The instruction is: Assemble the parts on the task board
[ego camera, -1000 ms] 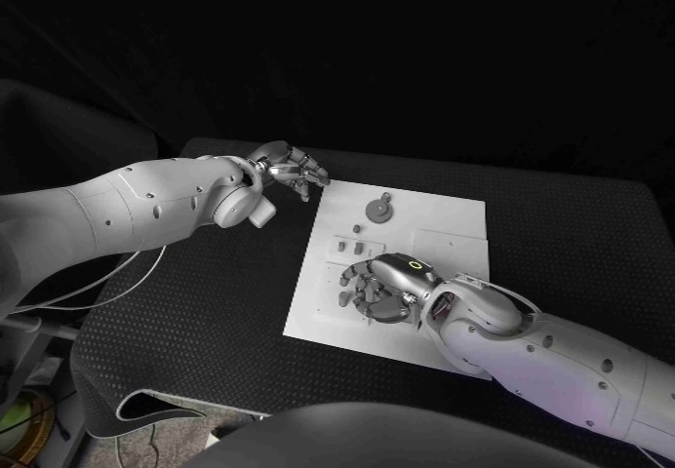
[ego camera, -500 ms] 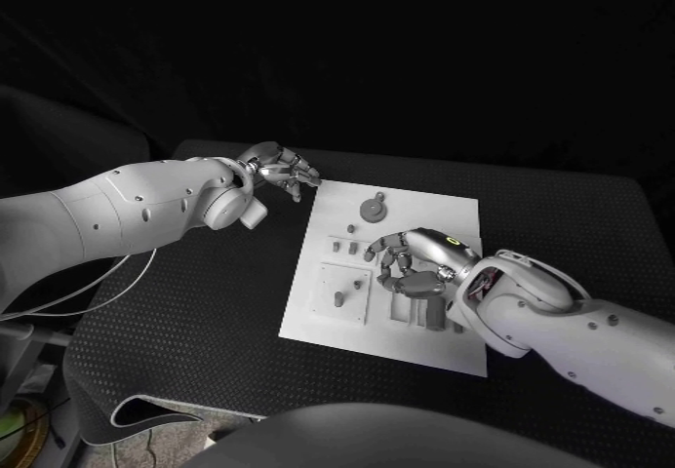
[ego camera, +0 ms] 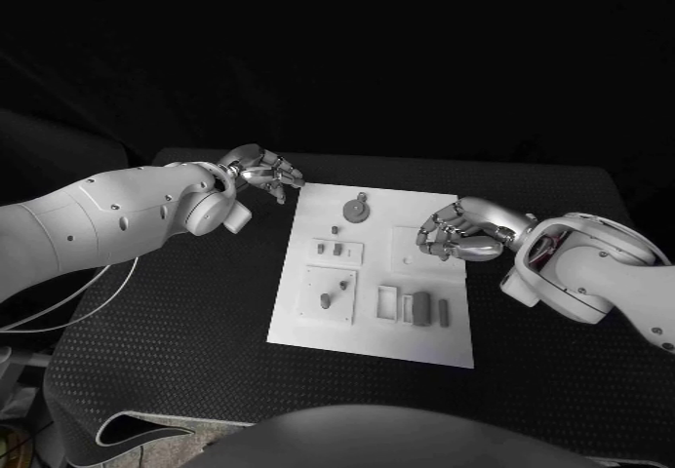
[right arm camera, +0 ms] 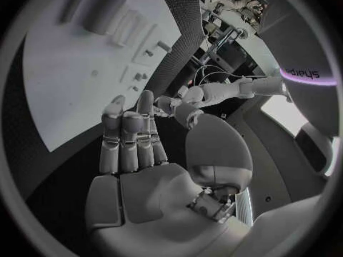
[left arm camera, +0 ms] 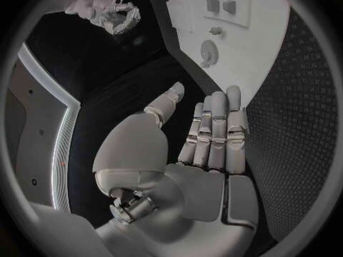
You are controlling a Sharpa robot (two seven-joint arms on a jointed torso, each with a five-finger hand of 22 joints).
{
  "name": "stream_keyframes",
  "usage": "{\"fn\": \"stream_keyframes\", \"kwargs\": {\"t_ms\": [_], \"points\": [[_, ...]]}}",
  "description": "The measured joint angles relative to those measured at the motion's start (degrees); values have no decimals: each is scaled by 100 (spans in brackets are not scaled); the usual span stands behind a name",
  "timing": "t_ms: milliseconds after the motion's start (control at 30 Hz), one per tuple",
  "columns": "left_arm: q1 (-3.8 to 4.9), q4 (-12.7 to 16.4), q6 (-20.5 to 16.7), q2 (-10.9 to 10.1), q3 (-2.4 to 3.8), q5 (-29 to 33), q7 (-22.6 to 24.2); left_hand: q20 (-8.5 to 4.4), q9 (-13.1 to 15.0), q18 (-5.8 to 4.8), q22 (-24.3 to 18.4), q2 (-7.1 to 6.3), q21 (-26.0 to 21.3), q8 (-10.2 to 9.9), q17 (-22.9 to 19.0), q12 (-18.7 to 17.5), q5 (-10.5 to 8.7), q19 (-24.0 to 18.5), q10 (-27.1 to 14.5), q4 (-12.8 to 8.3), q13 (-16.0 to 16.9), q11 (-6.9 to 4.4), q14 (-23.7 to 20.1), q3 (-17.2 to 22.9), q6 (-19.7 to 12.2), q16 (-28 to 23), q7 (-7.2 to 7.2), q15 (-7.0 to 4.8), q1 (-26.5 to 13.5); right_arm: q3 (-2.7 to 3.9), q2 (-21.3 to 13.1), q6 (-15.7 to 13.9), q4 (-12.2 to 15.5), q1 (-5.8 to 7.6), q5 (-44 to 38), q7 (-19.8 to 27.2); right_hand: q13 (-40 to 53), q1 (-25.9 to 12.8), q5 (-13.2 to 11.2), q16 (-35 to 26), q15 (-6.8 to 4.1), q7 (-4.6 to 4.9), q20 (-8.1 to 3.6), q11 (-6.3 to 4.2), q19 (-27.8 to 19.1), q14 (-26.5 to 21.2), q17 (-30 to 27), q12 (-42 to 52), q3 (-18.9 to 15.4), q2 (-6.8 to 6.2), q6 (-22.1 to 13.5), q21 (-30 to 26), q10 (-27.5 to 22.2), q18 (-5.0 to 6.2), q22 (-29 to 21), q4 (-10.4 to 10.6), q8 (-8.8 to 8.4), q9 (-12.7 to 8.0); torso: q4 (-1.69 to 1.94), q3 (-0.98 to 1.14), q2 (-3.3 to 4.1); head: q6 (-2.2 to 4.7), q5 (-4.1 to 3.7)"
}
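Note:
The white task board [ego camera: 369, 337] lies in the middle of the black table. On it I see a round grey gear-like part [ego camera: 357, 211] at the far end, two small pegs [ego camera: 331, 249] in a recess, two parts [ego camera: 331, 296] in a square recess, and upright grey blocks [ego camera: 411, 308] near the right side. My left hand [ego camera: 261, 171] hovers off the board's far left corner, fingers extended, holding nothing. My right hand [ego camera: 463, 235] is over the board's right edge, fingers loosely bent, nothing in it. The left wrist view shows the left hand [left arm camera: 208, 138] with fingers straight, the gear [left arm camera: 209, 49] and the board [left arm camera: 257, 45].
The black mat [ego camera: 183, 312] runs all round the board, with free room left and right of it. In the right wrist view the right hand [right arm camera: 133, 149] stretches over the board [right arm camera: 64, 80], with the blocks [right arm camera: 107, 10] beyond and the left arm [right arm camera: 222, 90] across.
My right hand has left the board's near-left recess and moved to the board's right edge, uncovering the parts there. The left hand stays by the far left corner. The camera shifted.

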Motion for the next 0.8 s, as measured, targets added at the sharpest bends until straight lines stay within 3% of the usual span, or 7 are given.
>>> {"fn": "stream_keyframes", "kwargs": {"t_ms": [100, 267, 300, 433, 567, 800], "points": [[0, 3, -12, -2, 0, 0, 3, -10, 0, 0, 5, 0, 0, 0, 4, 27, 0, 10, 29, 0, 14, -29, 1, 0, 0, 0, 0, 0, 0, -68, -140, 293, -83, 36, 249, -344, 319, -131, 0, 79, -54, -24, -83, -19, 95, 115, 96, 336, 14, -38, 43, 92, 14, -61, 1, 52, 0, 33, -7, 7, -3, 0, -70], [0, 7, -22, -17, 1, 0, 3, -9, 0, 0, 13, -1, 0, 7, 4, 43, 0, 10, 30, 0, 23, -30, 1, 0, 0, 0, 0, 0, -1, -338, -315, 797, -128, 40, 588, -717, 863, -505, 0, 390, -90, -78, -153, -58, 166, 195, 430, 1008, -36, -29, 98, 337, 14, -86, 1, 162, 0, 112, -9, 14, -4, 0, -145], [0, 5, -23, -19, 1, 0, 3, -9, 0, 0, 19, -10, 0, 25, 9, 71, 0, 11, 73, 0, 36, -49, 2, 0, 0, 0, -1, 0, -10, -365, -327, 868, -124, 40, 623, -752, 956, -583, 0, 456, -106, -92, -163, -59, 177, 212, 505, 1136, -33, -39, 111, 396, 15, -86, 1, 179, 0, 127, -9, 15, -4, 0, -158], [0, -1, -26, -18, 1, 0, -3, -3, 0, 1, 26, -8, -21, 26, 11, 94, 0, 22, 144, 0, 59, -58, 24, 0, 0, 0, -1, -21, -53, -405, -337, 1143, -83, 54, 725, -869, 1383, -907, 0, 632, -109, -117, -199, -122, 164, 215, 786, 1710, 19, -26, 217, 648, -51, -94, 1, 251, 0, 203, -16, 16, -4, 0, -230], [-1, -11, -45, -3, 0, -2, -4, -20, 0, 1, 33, -31, -21, 26, 18, 94, 0, 40, 145, 0, 66, -58, 25, 0, 0, 0, -1, -20, -76, -518, -307, 1345, -55, 59, 744, -1014, 1518, -1297, 0, 738, -112, -119, -255, -117, 159, 313, 1096, 1910, -26, -122, 230, 749, -68, -173, 1, 483, 0, 210, -31, 21, -8, 0, -294], [0, -14, -65, -1, 0, -5, -4, -20, -5, 0, 38, -31, -21, 26, 17, 94, 0, 40, 145, 0, 68, -58, 25, 0, 0, 0, -1, -19, -76, -556, -119, 1354, -15, 57, 708, -1456, 1690, -1665, 0, 801, -149, -166, -309, -142, 173, 356, 1455, 2155, 143, -327, 335, 918, -91, -185, 1, 717, 0, 221, -36, 20, -12, 0, -377]]}}
